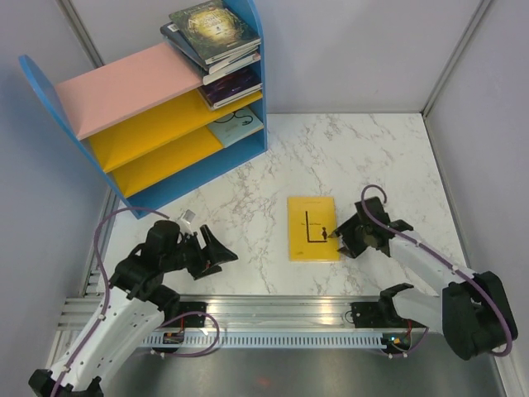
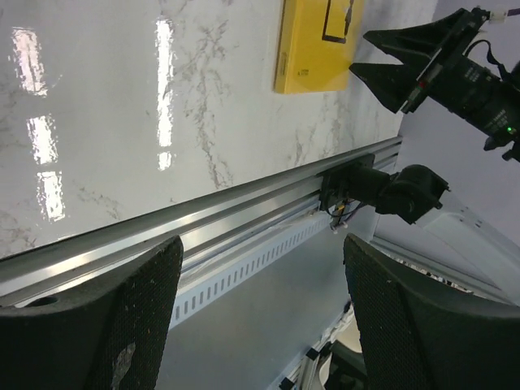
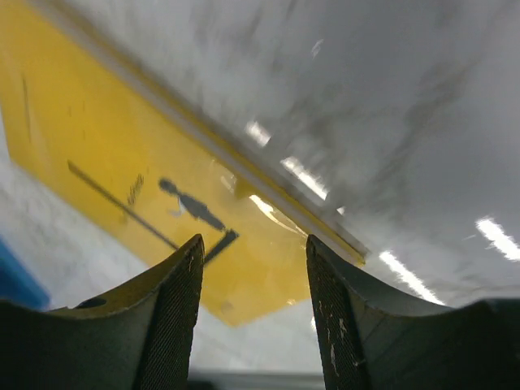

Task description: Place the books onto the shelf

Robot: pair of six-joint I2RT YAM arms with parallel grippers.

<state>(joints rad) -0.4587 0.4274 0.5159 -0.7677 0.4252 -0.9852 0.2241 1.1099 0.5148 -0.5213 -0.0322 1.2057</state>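
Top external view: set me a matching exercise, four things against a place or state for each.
1 yellow book
2 pale grey-blue book
3 green-gold book
4 left gripper

a topmost on the pink board
b flat on the table, at the right gripper
c open, holding nothing
d on the lowest yellow board

Pairs: 1-b, 2-d, 3-a, 4-c

A white marble-look table (image 1: 248,198) (glossy, catching the lamps) ends at a slotted metal rail (image 1: 273,313); plain grey walls (image 1: 355,50) stand behind.
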